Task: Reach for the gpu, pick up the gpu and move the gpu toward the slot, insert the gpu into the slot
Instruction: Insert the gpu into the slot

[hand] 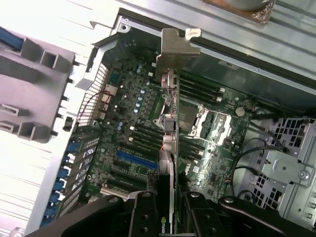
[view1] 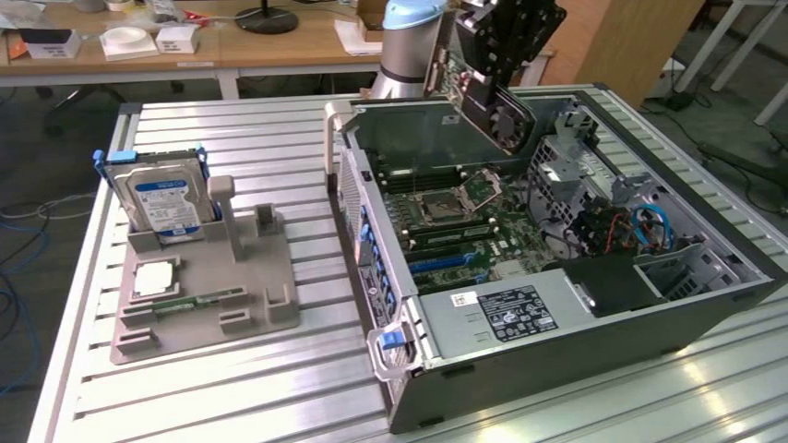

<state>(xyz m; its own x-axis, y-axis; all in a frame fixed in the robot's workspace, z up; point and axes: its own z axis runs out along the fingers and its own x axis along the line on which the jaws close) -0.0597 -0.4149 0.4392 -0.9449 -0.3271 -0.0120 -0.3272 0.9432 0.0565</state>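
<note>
My gripper (view1: 499,55) hangs over the back of the open computer case (view1: 689,305), shut on the gpu (view1: 493,106). The gpu is a dark card, tilted, its lower edge well above the motherboard (view1: 474,217). In the wrist view the gpu (hand: 169,148) is seen edge-on between my two black fingers (hand: 143,215), with its pale metal bracket (hand: 174,49) at the far end near the case's rear wall. My gripper (hand: 169,210) holds it above the motherboard (hand: 128,113). A long blue slot (hand: 136,160) lies beside the card, apart from it; the same blue slot (view1: 444,261) sits mid-board.
On the exterior view's left a grey fixture (view1: 203,295) holds a silver hard drive (view1: 161,198) with a blue label, a square chip (view1: 154,277) and a green memory stick (view1: 197,302). Inside the case are a metal drive cage (view1: 591,175) and blue cables (view1: 647,226). Desks stand behind.
</note>
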